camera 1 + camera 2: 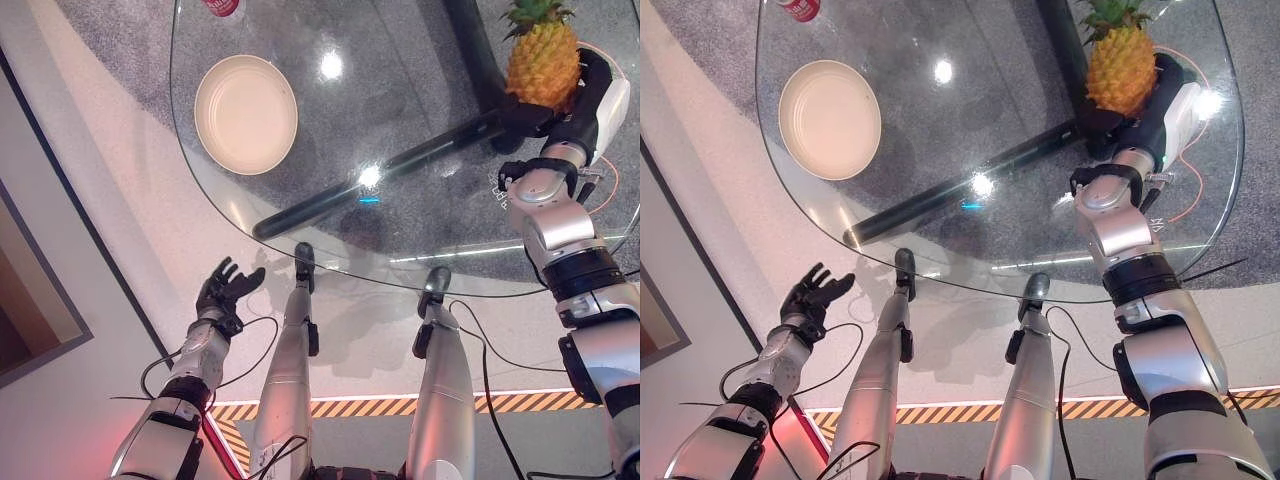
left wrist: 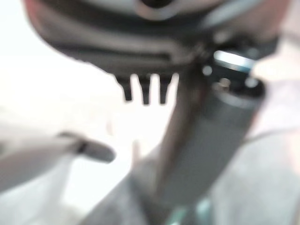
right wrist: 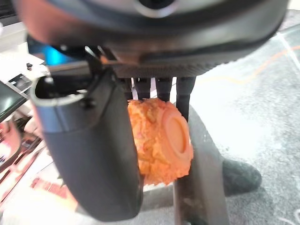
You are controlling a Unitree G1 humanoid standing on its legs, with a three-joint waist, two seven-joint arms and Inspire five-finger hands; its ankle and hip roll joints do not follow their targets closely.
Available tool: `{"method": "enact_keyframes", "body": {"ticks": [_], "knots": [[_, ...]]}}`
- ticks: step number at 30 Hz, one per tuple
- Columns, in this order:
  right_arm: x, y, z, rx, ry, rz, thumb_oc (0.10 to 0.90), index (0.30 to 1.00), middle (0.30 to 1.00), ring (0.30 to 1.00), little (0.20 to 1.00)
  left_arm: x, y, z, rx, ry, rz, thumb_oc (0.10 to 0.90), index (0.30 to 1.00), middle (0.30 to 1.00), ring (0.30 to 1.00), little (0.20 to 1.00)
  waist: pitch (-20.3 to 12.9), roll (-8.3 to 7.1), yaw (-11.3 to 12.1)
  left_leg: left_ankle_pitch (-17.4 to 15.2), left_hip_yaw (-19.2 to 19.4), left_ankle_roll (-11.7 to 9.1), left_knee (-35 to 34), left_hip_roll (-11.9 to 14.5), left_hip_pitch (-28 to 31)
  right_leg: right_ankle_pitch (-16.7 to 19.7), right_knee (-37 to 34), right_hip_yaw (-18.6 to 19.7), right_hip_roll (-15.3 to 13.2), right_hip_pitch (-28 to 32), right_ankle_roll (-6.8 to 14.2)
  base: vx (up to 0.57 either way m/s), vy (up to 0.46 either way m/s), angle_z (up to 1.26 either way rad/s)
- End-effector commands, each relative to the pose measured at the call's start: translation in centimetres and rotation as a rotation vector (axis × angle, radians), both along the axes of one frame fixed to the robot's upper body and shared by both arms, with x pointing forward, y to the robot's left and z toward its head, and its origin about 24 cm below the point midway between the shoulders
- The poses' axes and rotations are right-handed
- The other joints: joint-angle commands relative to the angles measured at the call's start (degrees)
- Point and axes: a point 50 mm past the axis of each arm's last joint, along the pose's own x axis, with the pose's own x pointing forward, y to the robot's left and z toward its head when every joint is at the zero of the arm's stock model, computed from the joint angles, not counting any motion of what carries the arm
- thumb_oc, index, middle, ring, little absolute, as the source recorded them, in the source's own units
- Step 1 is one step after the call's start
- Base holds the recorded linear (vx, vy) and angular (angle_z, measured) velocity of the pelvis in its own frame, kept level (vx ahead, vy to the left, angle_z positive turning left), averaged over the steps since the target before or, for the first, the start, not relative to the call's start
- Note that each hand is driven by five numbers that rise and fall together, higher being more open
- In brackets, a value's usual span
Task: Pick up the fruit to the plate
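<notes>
Left hand (image 1: 227,287), nearest the viewer, hangs low at the near left, off the tabletop (image 1: 400,140) and over the pale floor (image 1: 120,240); its dark fingers are spread and relaxed, with nothing between them. Striped hazard tape (image 1: 380,406) runs across the floor at the near edge.

Tabletop: a rounded sheet of clear glass, through which a grey speckled carpet (image 1: 130,70) and a dark bar-shaped table support (image 1: 380,175) are visible. Bright ceiling reflections dot the glass.

Plate (image 1: 246,114): cream, round and bare, lying on the far left part of the tabletop. Just beyond it, at the far edge of the scene, sits part of a red-and-white can (image 1: 222,6) (mostly cut off).

Pineapple (image 1: 542,62): orange-yellow body with a green leafy crown pointing away from the robot, positioned at the far right of the tabletop, well apart from the plate. Whether it rests on the glass or is lifted clear cannot be told.

Right hand (image 1: 575,105): reaches over the right side of the tabletop and is closed around the fruit. In the right wrist view the thumb (image 3: 93,154) lies against one side of the orange rind (image 3: 161,140) and the fingers (image 3: 185,96) curl over the other, so that the base of the pineapple (a flat round disc) faces outward between them.
</notes>
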Motion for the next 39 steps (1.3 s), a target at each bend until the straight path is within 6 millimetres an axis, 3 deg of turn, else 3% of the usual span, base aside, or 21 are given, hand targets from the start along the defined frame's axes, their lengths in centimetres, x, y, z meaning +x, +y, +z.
{"method": "enact_keyframes", "body": {"ticks": [1,2,7,13,21,25,30,39], "knots": [[-2.1,0.5,5.6,-0.118,-0.297,0.001,0.1,0.3,0.3,0.3,0.2,-0.5,4.1,2.6,0.079,-0.09,0.273,0.8,0.9,0.9,0.9,0.9,-0.7,-0.67,-0.2,-5.1,-1.1,-1.4,2.5,1.6,1.7,9.3,-10.9,-5.4,-0.1,3.3,-0.6,-0.02,-0.078,0.0],[-2.4,1.0,5.0,-0.132,-0.314,0.008,0.1,0.3,0.3,0.3,0.2,-0.3,4.5,4.1,0.105,-0.138,0.356,0.8,0.9,0.9,0.9,0.9,-0.7,-1.24,-0.3,-5.1,-1.3,-1.5,2.4,1.6,1.5,9.2,-10.9,-5.5,0.0,3.4,-0.6,-0.02,-0.077,0.0],[-3.0,2.4,4.5,-0.148,-0.341,0.039,0.1,0.3,0.3,0.3,0.2,0.5,4.5,7.1,0.125,-0.254,0.48,0.8,0.9,0.9,0.9,0.9,-0.7,-2.3,-0.5,-5.1,-1.7,-1.6,2.2,1.7,1.3,9.3,-11.3,-5.5,0.3,3.5,-0.7,-0.01,-0.065,0.01],[-3.3,3.2,4.0,-0.194,-0.345,0.081,0.1,0.3,0.3,0.3,0.2,0.7,4.8,9.5,0.122,-0.366,0.548,0.8,0.9,0.9,0.9,0.9,-0.7,-2.68,-0.9,-5.0,-1.6,-1.7,2.2,1.8,1.1,9.2,-11.3,-5.3,0.5,3.4,-0.7,0.0,0.0,0.0],[-3.8,4.6,2.6,-0.297,-0.329,0.157,0.1,0.3,0.3,0.3,0.2,0.8,4.6,15.0,0.095,-0.642,0.606,0.8,0.9,0.9,0.9,0.9,-0.7,-3.37,-1.5,-4.6,-1.6,-2.0,2.1,2.0,0.0,9.6,-11.5,-4.9,0.6,2.6,-0.6,0.0,-0.004,0.0],[-3.9,5.5,2.3,-0.332,-0.326,0.206,0.1,0.3,0.3,0.3,0.2,1.1,3.6,17.3,0.083,-0.755,0.566,0.8,0.9,0.9,0.9,0.9,-0.7,-3.61,-1.7,-4.6,-1.6,-2.2,2.2,2.1,-0.3,9.6,-11.4,-4.8,0.7,2.3,-0.5,-0.01,-0.002,0.0],[-4.2,6.5,2.2,-0.354,-0.337,0.268,0.1,0.3,0.3,0.3,0.2,1.3,0.8,20.4,0.173,-0.91,0.415,0.8,0.9,0.9,0.9,0.9,-0.7,-3.76,-1.9,-5.2,-1.4,-2.2,2.2,2.2,-0.1,9.2,-11.4,-4.7,1.0,2.6,-0.3,0.0,-0.014,0.0],[-5.2,7.7,2.6,-0.401,-0.388,0.327,0.1,0.3,0.3,0.3,0.2,0.9,-3.1,22.2,0.215,-1.04,0.131,0.8,0.9,0.9,0.9,0.9,-0.7,-3.96,-2.1,-4.8,-1.5,-2.0,1.6,2.0,-0.7,10.2,-12.4,-4.7,1.1,2.3,0.1,0.0,0.0,0.0]]}}
